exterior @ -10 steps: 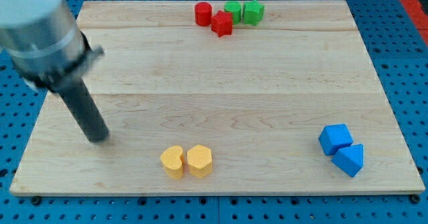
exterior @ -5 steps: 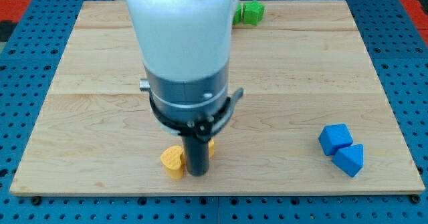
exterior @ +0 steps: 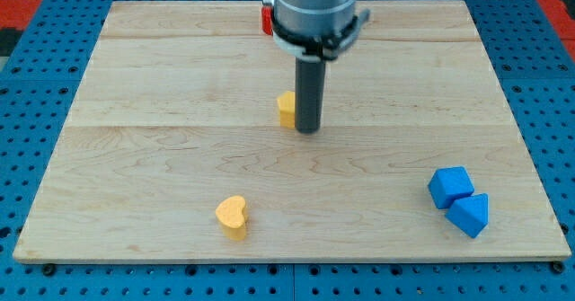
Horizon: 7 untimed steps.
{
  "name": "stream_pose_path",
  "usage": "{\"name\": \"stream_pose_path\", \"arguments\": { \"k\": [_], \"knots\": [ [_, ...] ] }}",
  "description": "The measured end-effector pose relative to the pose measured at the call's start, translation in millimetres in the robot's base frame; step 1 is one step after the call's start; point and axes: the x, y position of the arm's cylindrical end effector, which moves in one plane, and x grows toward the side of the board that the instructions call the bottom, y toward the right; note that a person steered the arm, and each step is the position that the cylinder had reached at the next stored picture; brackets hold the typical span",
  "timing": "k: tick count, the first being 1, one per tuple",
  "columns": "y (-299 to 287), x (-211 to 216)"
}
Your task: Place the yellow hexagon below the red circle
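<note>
The yellow hexagon (exterior: 286, 109) sits near the board's middle, mostly hidden behind my rod. My tip (exterior: 307, 129) rests on the board touching the hexagon's lower right side. The red circle (exterior: 267, 18) shows only as a sliver at the view's top, left of the arm's body. It lies straight above the hexagon, with a wide gap between them. A yellow heart-shaped block (exterior: 232, 216) lies alone near the view's bottom.
A blue cube (exterior: 449, 186) and a blue triangular block (exterior: 469, 215) sit together at the view's lower right. The arm's body covers the top-centre of the wooden board (exterior: 135, 139), hiding the red star and green blocks there.
My tip has moved up the board from near the bottom edge. The yellow hexagon went with it, away from the yellow heart, to the board's middle. The arm now hides the green blocks.
</note>
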Motion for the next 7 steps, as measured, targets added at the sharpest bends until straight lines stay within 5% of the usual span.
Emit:
{"name": "stream_pose_path", "arguments": {
  "k": [2, 4, 6, 7],
  "knots": [
    [-72, -58],
    [-162, -64],
    [-94, -86],
    [-90, -131]
  ]
}}
